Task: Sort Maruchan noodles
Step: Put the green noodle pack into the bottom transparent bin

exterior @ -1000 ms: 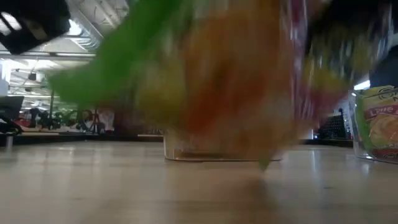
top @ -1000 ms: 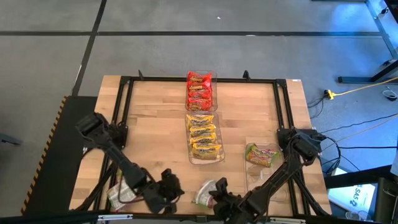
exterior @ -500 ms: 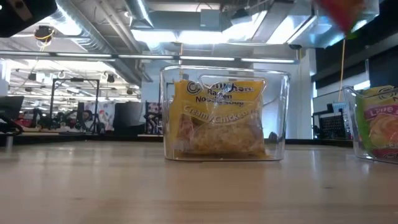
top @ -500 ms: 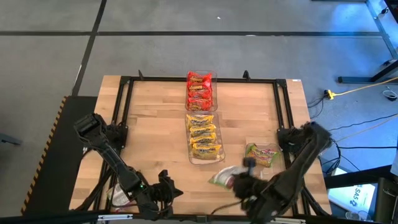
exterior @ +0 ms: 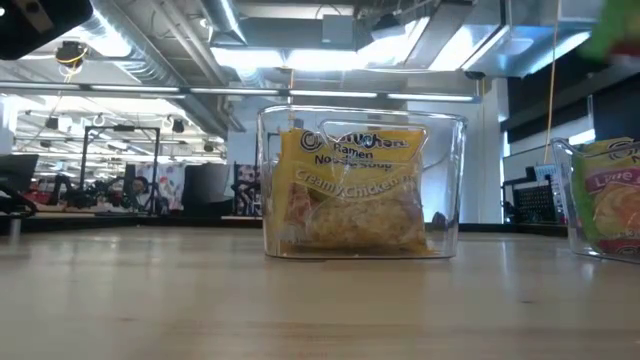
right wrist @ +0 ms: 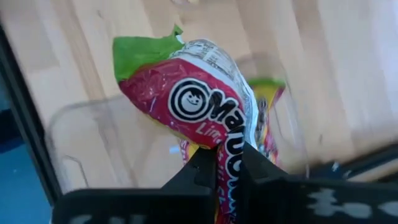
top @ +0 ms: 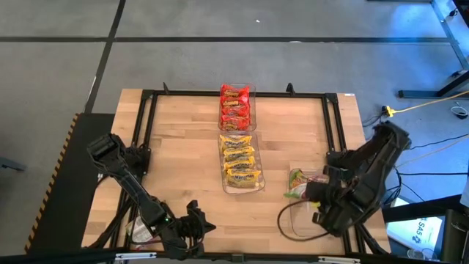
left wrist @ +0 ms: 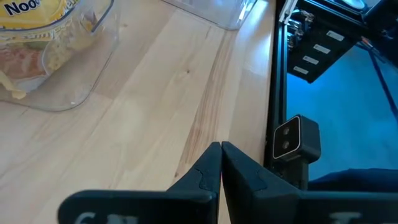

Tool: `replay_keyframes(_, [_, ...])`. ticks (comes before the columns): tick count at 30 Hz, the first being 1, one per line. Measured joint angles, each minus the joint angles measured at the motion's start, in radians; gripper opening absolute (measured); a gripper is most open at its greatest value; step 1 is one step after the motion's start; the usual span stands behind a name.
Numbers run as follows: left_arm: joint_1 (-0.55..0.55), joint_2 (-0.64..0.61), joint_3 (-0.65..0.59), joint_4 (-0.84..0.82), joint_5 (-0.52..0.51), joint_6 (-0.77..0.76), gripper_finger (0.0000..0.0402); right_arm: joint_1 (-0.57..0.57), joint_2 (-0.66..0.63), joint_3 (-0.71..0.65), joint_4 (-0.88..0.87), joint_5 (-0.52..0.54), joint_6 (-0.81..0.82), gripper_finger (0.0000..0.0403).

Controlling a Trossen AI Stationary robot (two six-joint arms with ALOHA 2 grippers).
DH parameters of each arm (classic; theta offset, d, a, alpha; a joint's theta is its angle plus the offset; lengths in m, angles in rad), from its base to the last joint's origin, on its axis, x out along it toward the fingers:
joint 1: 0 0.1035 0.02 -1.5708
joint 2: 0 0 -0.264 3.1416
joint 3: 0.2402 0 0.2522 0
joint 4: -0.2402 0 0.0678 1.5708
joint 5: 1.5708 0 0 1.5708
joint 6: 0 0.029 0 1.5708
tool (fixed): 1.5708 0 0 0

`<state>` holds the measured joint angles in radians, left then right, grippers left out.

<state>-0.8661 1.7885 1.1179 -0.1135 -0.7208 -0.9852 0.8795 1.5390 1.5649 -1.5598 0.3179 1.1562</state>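
My right gripper (right wrist: 229, 163) is shut on a green and pink Maruchan packet (right wrist: 193, 93) above the clear bin (top: 297, 224) at the table's right, where another green packet (top: 306, 178) lies. In the low view the held packet shows only as a green blur (exterior: 620, 30) at the top right. Red packets (top: 235, 106) fill the far middle bin. Yellow packets (top: 240, 163) fill the bin nearer the table's middle. My left gripper (left wrist: 221, 158) is shut and empty, low over the bare wood by the table's near edge. My right gripper pinches one end of the packet (right wrist: 235, 149) between its two fingers. They come from above and point steeply down. The packet is lifted clear, and its green end (right wrist: 143, 50) reaches out past the fingertips over the bin.
A black frame (top: 146, 117) runs along the table's left, far and right sides. A small camera block (left wrist: 295, 140) stands at the near edge beside my left gripper. A pale packet-like thing (top: 138, 229) lies partly under the left arm. Bare wood spreads across the table's left half.
My right gripper has carried the green and pink packet up off the wood by the near edge. It has moved toward the table's right edge until it is over the right-hand bin, and its wrist has rolled and tipped down. The packet has left the low view's foreground.
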Motion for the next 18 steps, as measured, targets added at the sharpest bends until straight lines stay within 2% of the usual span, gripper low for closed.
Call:
replay_keyframes(7, [0.000,0.000,0.000,0.000,0.000,0.000,0.0006,-0.003,-0.111,-0.253,0.161,-0.131,0.071,0.0005])
replay_keyframes(18, [0.008,0.000,0.000,0.000,0.000,0.000,0.0006,-0.017,-0.130,-0.513,0.406,-0.197,0.078,0.0005])
